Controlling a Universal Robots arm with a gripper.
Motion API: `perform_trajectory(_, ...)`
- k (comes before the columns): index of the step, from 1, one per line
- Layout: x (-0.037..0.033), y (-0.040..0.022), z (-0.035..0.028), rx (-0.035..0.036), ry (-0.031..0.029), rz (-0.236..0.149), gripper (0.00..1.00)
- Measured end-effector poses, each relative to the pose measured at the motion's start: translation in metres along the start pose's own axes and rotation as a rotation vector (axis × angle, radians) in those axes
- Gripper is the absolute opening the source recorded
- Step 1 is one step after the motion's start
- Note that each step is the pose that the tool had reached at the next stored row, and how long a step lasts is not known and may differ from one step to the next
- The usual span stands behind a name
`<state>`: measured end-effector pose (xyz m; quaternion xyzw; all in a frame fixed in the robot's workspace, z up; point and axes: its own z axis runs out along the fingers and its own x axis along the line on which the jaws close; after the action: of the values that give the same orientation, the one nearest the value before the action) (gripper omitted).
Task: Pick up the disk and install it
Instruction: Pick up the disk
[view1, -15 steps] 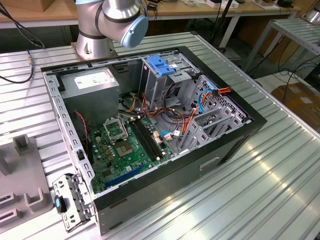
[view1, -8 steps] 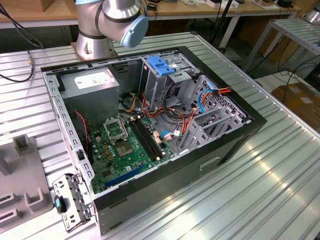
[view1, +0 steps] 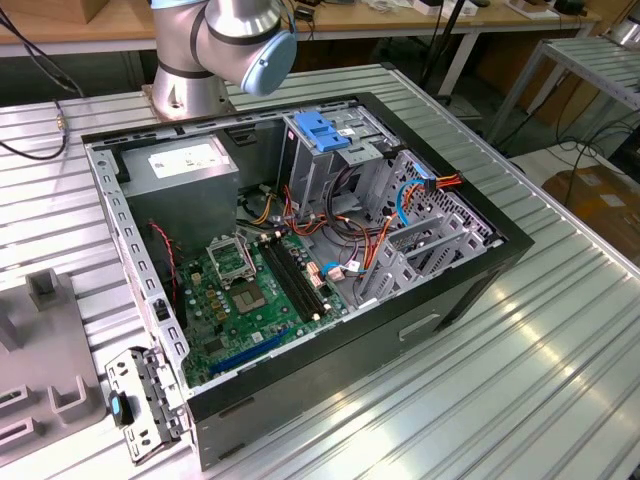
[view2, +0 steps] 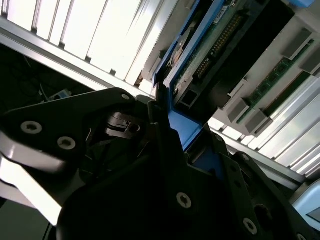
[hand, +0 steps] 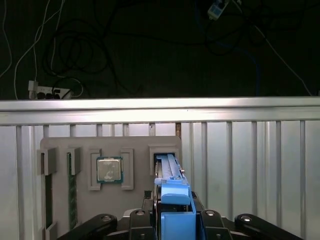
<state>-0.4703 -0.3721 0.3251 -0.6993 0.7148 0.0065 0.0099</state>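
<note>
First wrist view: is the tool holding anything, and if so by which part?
Yes, the disk. The tool is clamped on the blue plastic carrier at the disk's end nearest the camera.

- In the exterior view you get bright, even light from above. The ribbed metal table (view1: 560, 350) gives broad white glare toward the exterior view's right.
- Inside the open computer case (view1: 350, 370) the shadows are soft, and the motherboard (view1: 240, 300) is evenly lit.
- In the second wrist view the table is burnt out almost to white, and the gripper (view2: 172, 125) is nearly a black silhouette.
- In the first wrist view the background beyond the table is very dark. The disk (hand: 175, 202), clamped in the gripper, has its blue carrier well lit.
</note>
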Motion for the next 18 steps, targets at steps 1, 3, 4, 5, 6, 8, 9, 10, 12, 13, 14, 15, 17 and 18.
perform_trajectory(1,0.0000,0.0000,-0.0017,-0.0001,0.0000,0.000,0.37)
perform_trajectory(3,-0.0001,0.0000,-0.0041,-0.0001,0.0000,0.000,0.37)
perform_trajectory(4,-0.0001,0.0000,-0.0058,-0.0002,0.0000,0.000,0.37)
perform_trajectory(5,-0.0002,0.0000,-0.0067,-0.0001,0.0000,0.000,0.37)
perform_trajectory(6,-0.0002,0.0000,-0.0079,-0.0001,0.0000,0.000,0.37)
perform_trajectory(8,-0.0002,0.0000,-0.0102,-0.0001,0.0000,0.000,0.37)
perform_trajectory(9,-0.0003,0.0000,-0.0125,-0.0001,0.0000,0.000,0.37)
perform_trajectory(10,-0.0003,0.0000,-0.0143,0.0000,0.0000,0.000,0.37)
perform_trajectory(12,-0.0004,-0.0001,-0.0162,-0.0002,0.0001,0.000,0.37)
perform_trajectory(13,-0.0004,-0.0001,-0.0169,-0.0001,0.0000,0.000,0.37)
perform_trajectory(14,-0.0004,-0.0001,-0.0177,-0.0001,0.0000,0.000,0.37)
perform_trajectory(15,-0.0004,-0.0001,-0.0185,-0.0001,0.0001,0.000,0.37)
perform_trajectory(17,-0.0005,-0.0001,-0.0210,-0.0001,0.0000,0.000,0.37)
perform_trajectory(18,-0.0005,-0.0001,-0.0219,-0.0001,0.0000,0.000,0.37)
